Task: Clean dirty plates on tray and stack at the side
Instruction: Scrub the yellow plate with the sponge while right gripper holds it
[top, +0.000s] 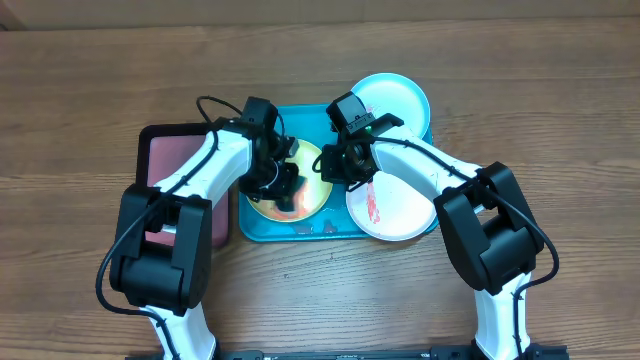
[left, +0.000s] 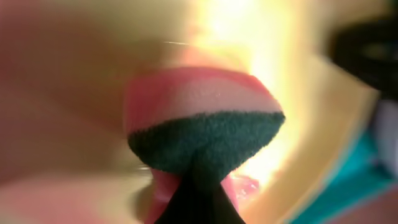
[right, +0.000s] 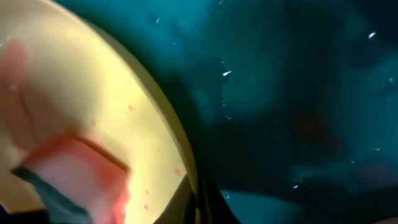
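While our left fingers (left: 193, 200) clamp the pink sponge (left: 205, 112) against the yellow-green plate (right: 106, 93), our right fingers (right: 214, 208) pinch its rim inside the teal tray (right: 298, 93).

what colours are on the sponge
The sponge is pink with a dark green scrub layer; the left wrist view shows it best.
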